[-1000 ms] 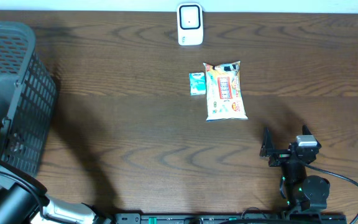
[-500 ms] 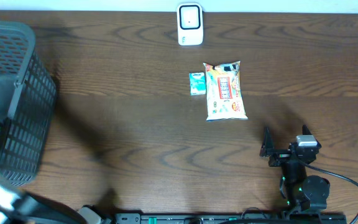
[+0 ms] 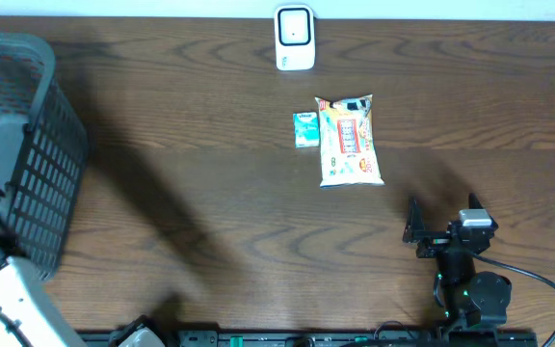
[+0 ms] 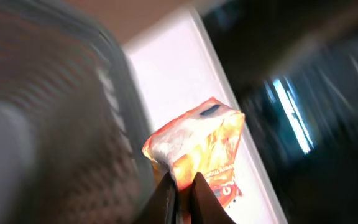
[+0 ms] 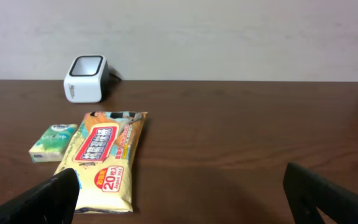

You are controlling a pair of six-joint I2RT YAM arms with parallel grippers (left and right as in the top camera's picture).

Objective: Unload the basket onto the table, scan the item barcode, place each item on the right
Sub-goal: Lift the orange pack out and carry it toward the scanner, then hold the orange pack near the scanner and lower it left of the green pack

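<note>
Swung beside the basket [image 3: 37, 145] at the surface's [image 3: 258, 241] left edge, left tool [image 4: 182, 186] clamps an orange packet [image 4: 201, 140]; right tool [image 5: 180, 186] wide.

Mock shop checkout on desk [image 3: 210, 193]: barcode scanner [image 3: 295, 39] by wall; packaged goods [image 3: 350, 141] just before scanner; shopping basket [image 3: 27, 145] well left of scanner.

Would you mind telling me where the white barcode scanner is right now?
In the overhead view, the scanner stands at the table edge farthest from the robot, near the middle, just beyond the green packet and wipes pack.
</note>
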